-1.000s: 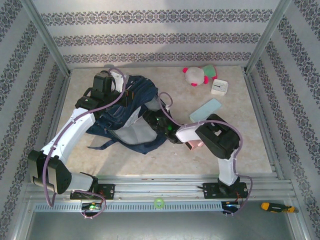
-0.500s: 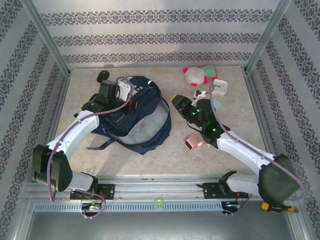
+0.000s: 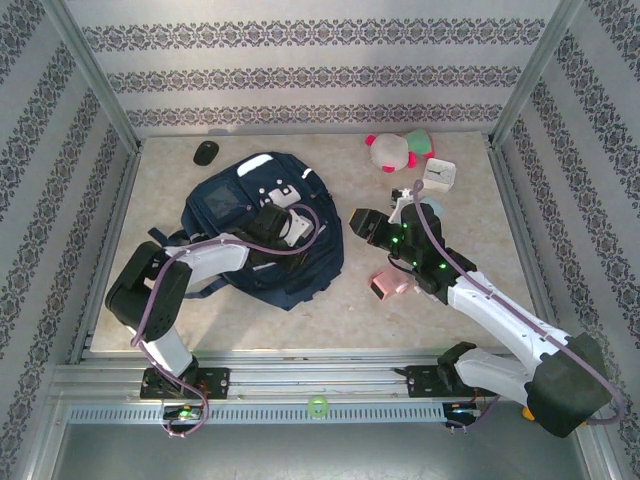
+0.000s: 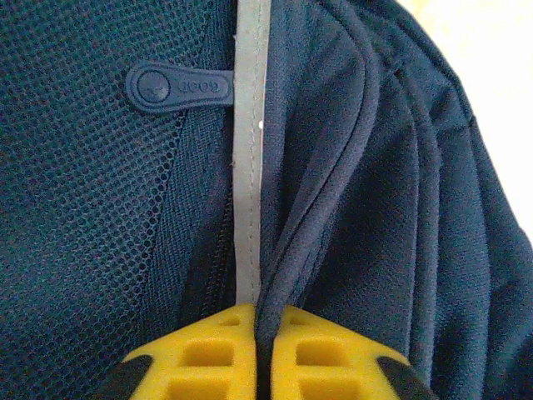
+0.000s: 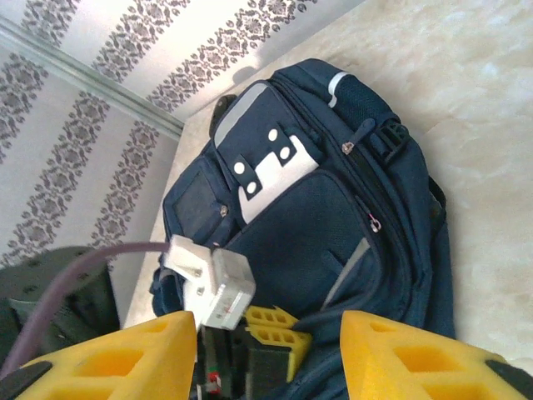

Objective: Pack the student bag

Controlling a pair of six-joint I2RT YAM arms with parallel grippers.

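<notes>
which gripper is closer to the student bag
Left. The left gripper pinches a fold of the student bag; the right gripper hovers open just off its right side.

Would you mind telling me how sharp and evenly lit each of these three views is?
Top external: even light, crisp, only faint shadows around the student bag. Left wrist: bag mesh sharp, table washed out in the top right corner. Right wrist: bag sharp, nearest foreground slightly soft, table bright.

Tiny object (image 3: 206, 152) near student bag (image 3: 225, 205), perhaps a mouse
</notes>
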